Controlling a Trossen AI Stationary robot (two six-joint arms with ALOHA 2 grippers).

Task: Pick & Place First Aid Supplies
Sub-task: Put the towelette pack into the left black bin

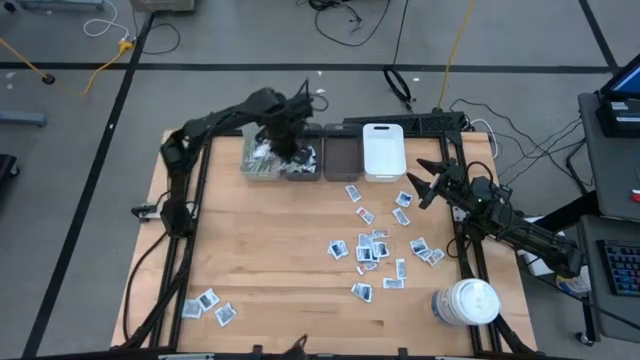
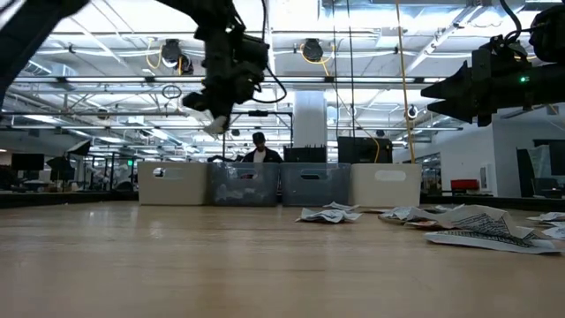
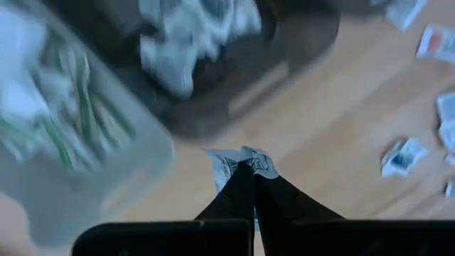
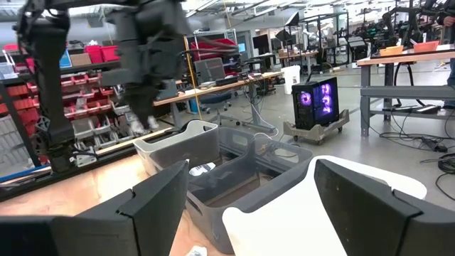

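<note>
My left gripper (image 1: 287,146) hangs above the near rims of a pale bin (image 1: 258,162) and a dark bin (image 1: 303,163) at the table's far side, shut on one small white sachet with dark print (image 3: 238,158). In the left wrist view the pale bin (image 3: 64,135) holds greenish wrapped strips and the dark bin (image 3: 213,57) holds white sachets. Many more sachets (image 1: 372,248) lie flat on the wood right of centre, and a few (image 1: 210,305) near the front left. My right gripper (image 1: 418,185) waits open at the right, level, above the table. My left gripper pinches the sachet's edge (image 3: 245,165) between its two fingertips, coming from above and pointing steeply down. The sachet sticks out past the fingertips, crumpled, and is lifted clear above the table and the bins (image 2: 214,124).
Four bins stand in a row at the far edge: pale, dark, a grey one (image 1: 340,158) and a white one (image 1: 383,152). A large white round jar (image 1: 467,302) stands at the front right. Bare wood lies at centre left.
</note>
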